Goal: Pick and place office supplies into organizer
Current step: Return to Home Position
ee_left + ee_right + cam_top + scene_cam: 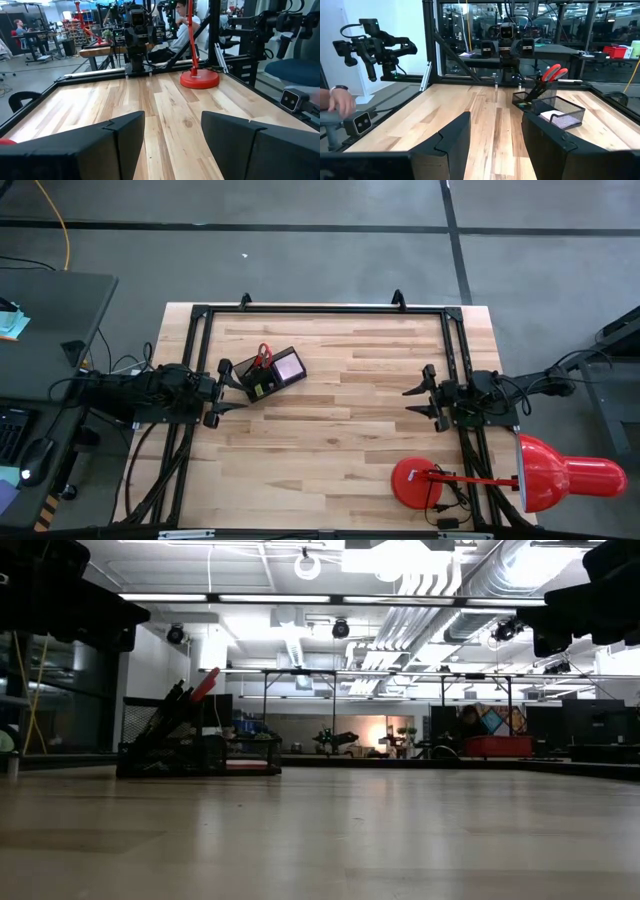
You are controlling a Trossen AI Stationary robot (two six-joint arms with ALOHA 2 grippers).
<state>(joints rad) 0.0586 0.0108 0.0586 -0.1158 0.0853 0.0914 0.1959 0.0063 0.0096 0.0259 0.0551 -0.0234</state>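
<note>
1. Left gripper (222, 391): held above the left side of the table (340, 450). The fingers (117, 145) are spread apart and nothing is held between them.
2. Organizer (262, 386): set on the table just ahead of the left fingertips, offset past one finger rather than in the gap. It lies well apart from the right fingers, across the table from them.
3. Contents: red-handled scissors (553, 73) and dark pens (536, 91) are stood tilted in one compartment. A purple note pad (289, 367) is laid in the mesh compartment.
4. Right gripper (413, 392): held at the right side, fingers (447, 142) apart and empty.
5. Red lamp (414, 480): its base is seen beside the right arm, to one side of the right fingertips.
</note>
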